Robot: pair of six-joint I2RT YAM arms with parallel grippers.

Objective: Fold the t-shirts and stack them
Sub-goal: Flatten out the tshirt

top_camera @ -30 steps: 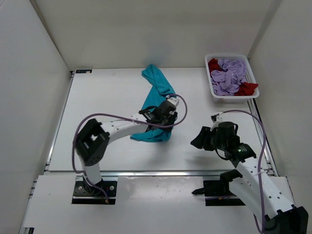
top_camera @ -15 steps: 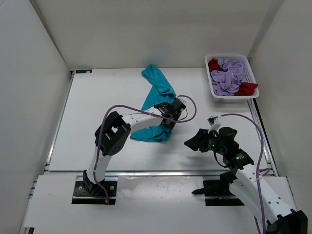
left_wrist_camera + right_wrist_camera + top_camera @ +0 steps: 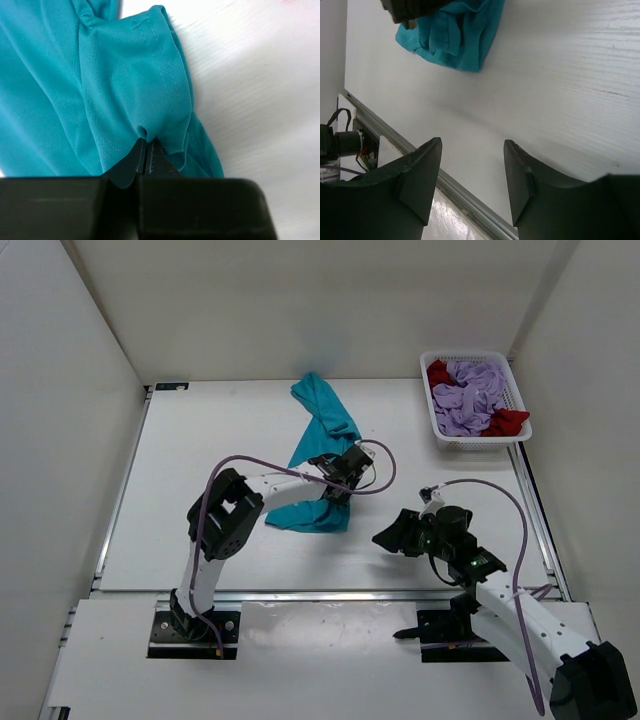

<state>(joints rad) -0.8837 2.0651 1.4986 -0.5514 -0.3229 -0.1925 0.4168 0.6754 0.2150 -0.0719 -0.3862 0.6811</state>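
Stretching forward, left end effector (image 3: pixel 146 155) clamps the teal t-shirt (image 3: pixel 115 85) (right end effector (image 3: pixel 472 146) hovers, spread apart)

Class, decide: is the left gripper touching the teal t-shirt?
Touching. The left wrist view shows the left gripper shut on a fold of the teal t-shirt.

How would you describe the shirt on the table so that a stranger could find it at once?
Look at the white table, near its middle, left of the basket. The teal shirt lies there in a long crumpled strip, pinched by the left gripper. It is the only teal cloth; the basket's clothes are purple and red.
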